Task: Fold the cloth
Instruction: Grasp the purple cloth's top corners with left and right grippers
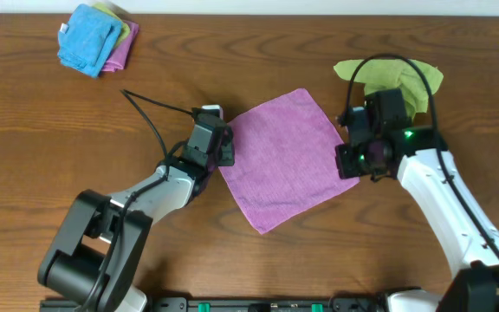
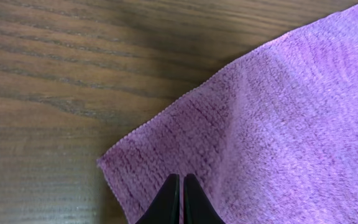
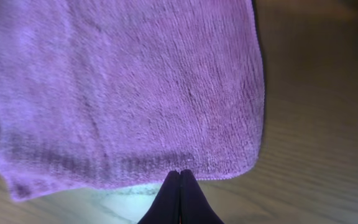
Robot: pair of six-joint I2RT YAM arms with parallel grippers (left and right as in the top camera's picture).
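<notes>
Your pinkish-purple square microfibre cloth (image 1: 284, 160) lies diamond-wise between both arms; left gripper (image 2: 181, 180) and right gripper (image 3: 180, 175), fingers together, meet its opposite sides.

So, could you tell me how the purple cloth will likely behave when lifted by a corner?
The cloth looks thin and is raised at its right side, so it would probably droop and feel light. Its fuzzy pile likely resists slipping.

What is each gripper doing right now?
Left gripper: closed, pinching the purple cloth near its corner.
Right gripper: closed, pinching the cloth's edge.
</notes>
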